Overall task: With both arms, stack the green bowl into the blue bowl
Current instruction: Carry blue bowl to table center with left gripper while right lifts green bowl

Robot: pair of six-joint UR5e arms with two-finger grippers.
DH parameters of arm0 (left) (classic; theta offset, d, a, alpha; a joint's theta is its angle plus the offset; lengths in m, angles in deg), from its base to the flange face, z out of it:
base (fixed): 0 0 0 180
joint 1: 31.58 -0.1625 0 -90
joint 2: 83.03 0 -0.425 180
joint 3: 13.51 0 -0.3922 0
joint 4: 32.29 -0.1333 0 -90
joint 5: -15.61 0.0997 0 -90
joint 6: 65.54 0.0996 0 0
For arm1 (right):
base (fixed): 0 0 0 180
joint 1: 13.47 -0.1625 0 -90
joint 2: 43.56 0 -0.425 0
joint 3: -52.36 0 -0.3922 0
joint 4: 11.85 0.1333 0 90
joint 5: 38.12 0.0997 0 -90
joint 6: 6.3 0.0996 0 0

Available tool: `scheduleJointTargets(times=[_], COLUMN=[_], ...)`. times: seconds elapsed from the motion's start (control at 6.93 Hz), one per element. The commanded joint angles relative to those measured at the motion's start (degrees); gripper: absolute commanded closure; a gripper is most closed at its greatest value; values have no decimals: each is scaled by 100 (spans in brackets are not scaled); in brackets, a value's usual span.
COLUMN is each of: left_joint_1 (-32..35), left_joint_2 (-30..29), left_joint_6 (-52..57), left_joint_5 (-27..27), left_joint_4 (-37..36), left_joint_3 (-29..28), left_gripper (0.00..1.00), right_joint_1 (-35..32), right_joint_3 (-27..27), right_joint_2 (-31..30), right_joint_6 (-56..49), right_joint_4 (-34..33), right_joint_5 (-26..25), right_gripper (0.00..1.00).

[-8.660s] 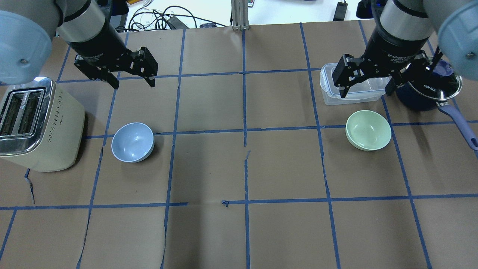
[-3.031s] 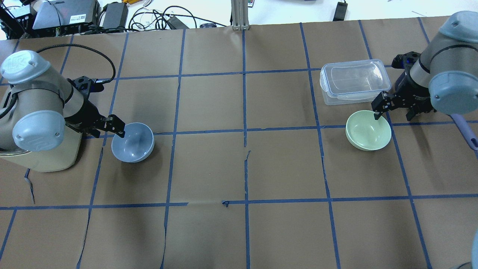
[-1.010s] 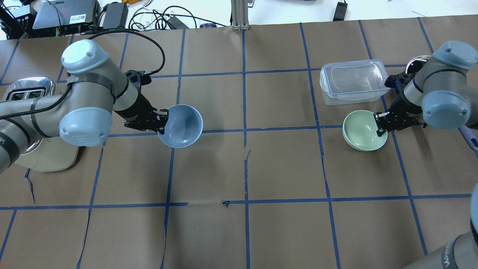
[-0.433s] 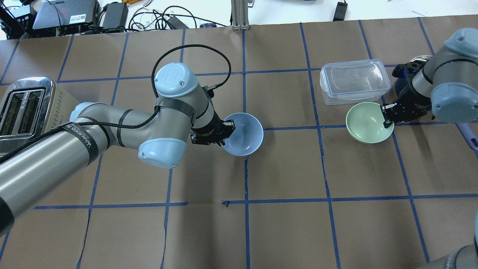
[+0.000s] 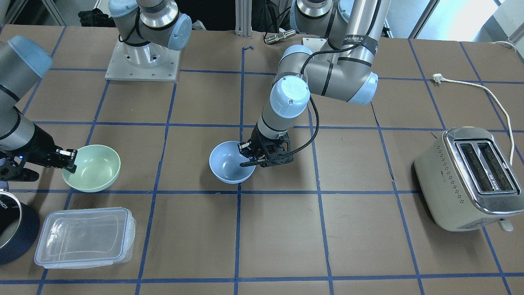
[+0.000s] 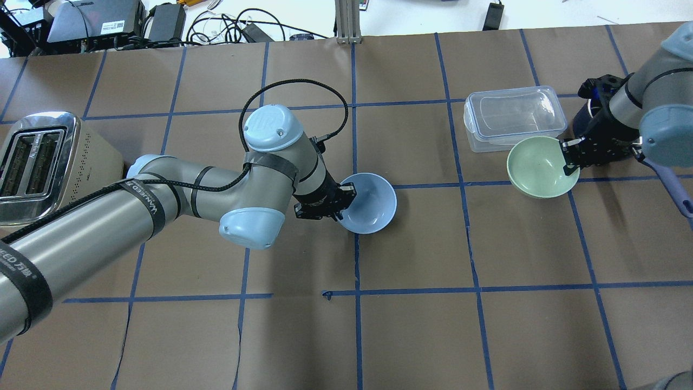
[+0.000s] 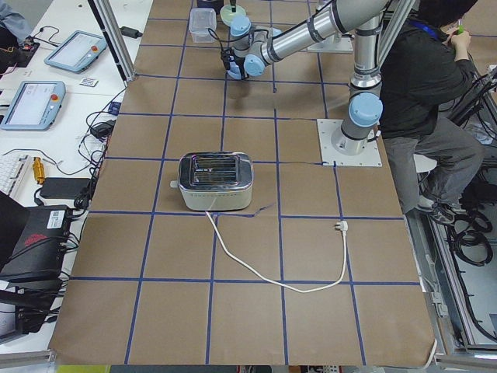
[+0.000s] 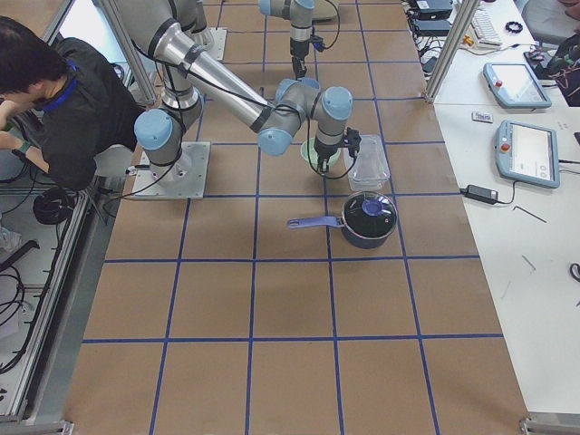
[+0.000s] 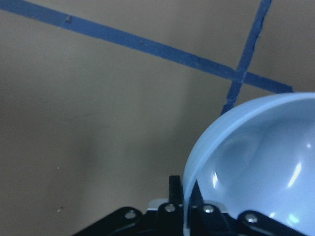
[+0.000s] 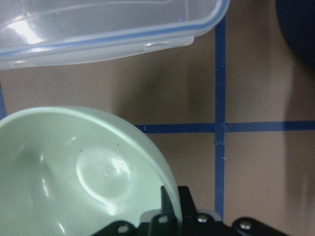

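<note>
The pale blue bowl [image 6: 372,201] is near the table's centre, held by its rim in my left gripper [image 6: 342,201], which is shut on it; the bowl also shows in the front view [image 5: 229,163] and fills the lower right of the left wrist view [image 9: 261,167]. The mint-green bowl [image 6: 539,166] is at the right, lifted off the paper, its rim pinched by my right gripper [image 6: 569,158], shut on it. It shows in the front view [image 5: 95,166] and in the right wrist view [image 10: 74,172].
A clear lidded container [image 6: 513,117] lies just behind the green bowl. A dark blue pot [image 5: 10,229] with a long handle [image 6: 674,187] stands at the far right. A cream toaster [image 6: 48,165] stands at the far left, its cord [image 5: 491,92] trailing.
My left arm has carried the blue bowl from beside the toaster rightward to the table's centre. My right gripper has raised the green bowl and shifted it slightly back and right.
</note>
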Motion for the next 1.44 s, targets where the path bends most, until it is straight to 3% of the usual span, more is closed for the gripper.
scheduleJointTargets(times=[0.0,0.14,0.29,0.58,0.87,1.3], left_joint_1=[-5,-5,4,-65,-520,-1532], left_joint_2=[-32,-32,-32,282,730,1477], left_joint_6=[31,249,234,286,1753,3254], left_joint_5=[492,862,866,875,1468,1551], left_joint_4=[-82,-109,-118,-49,844,2802], left_joint_3=[-32,-41,-41,-355,-603,-1252], left_gripper=[61,60,55,26,23,23], right_joint_1=[-51,-69,-122,-585,-1243,-2308], right_joint_3=[-396,-423,-423,-441,-615,-608], right_joint_2=[-63,-89,-168,-230,-213,-143], right_joint_6=[79,123,202,737,1711,2732], right_joint_4=[553,589,659,616,572,572], right_joint_5=[10,36,237,283,283,309], right_gripper=[100,100,100,100,100,100])
